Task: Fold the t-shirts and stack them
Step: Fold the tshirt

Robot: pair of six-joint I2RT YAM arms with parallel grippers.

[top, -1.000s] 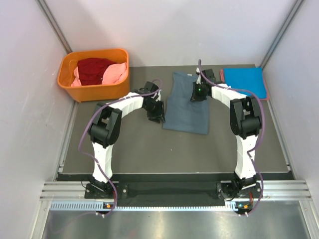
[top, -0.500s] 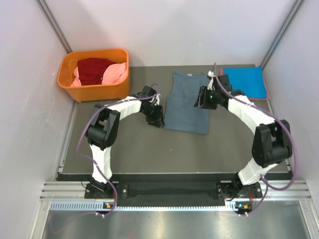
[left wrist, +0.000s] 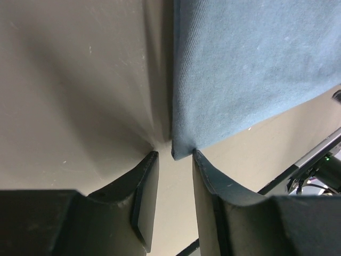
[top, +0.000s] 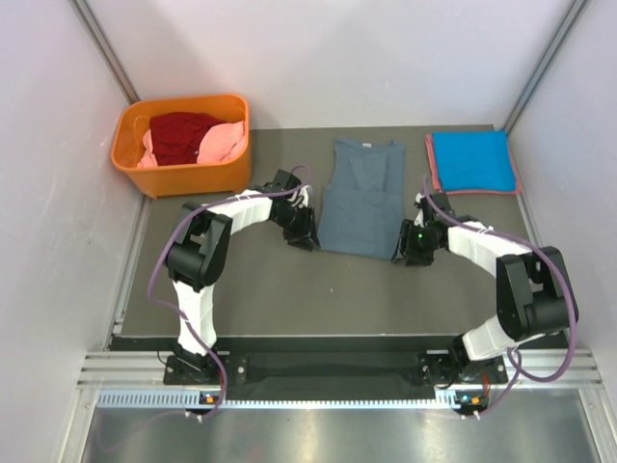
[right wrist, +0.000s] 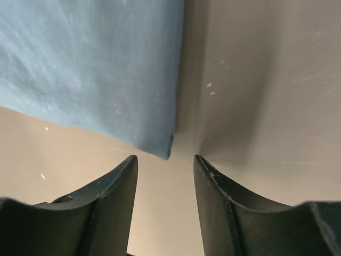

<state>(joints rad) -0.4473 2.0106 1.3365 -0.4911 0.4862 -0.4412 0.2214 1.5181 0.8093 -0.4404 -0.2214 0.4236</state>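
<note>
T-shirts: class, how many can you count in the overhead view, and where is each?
5: grey-blue tee flat mid-table; bright blue tee folded at far right, atop a salmon-red tee; dark red tee and pink tee in the orange basket, which may hide more.

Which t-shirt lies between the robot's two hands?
The slate grey-blue t-shirt, mid-table. The bright blue one sits folded far right; the red one and pink one lie in the orange basket.

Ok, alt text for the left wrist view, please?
The corner of a grey-blue t-shirt lies flat on the table, its tip right at the gap between the open fingers of the left hand. Nothing is gripped.
</note>
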